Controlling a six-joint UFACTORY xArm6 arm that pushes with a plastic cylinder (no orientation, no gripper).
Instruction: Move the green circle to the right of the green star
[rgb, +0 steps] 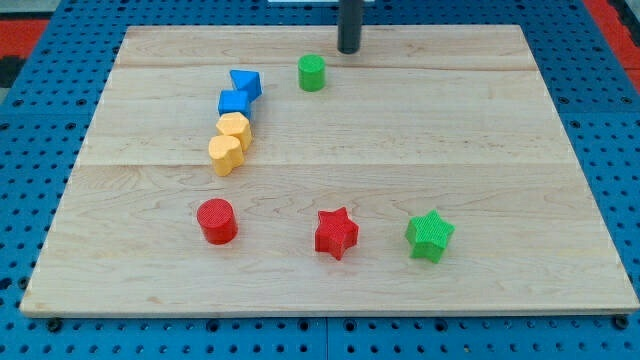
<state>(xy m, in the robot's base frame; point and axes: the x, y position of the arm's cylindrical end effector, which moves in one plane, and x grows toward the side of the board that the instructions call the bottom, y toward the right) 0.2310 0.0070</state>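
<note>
Wooden board, two green blocks, two red, two blue, perhaps two yellow, my tip bare, touching none.

No legible text, labels, brands, numbers or signs anywhere in camera view. Checked wooden board: bare grain only. Blocks: plain coloured faces, no markings. Blue pegboard surround: holes only, unprinted. Dark rod: no lettering visible
</note>
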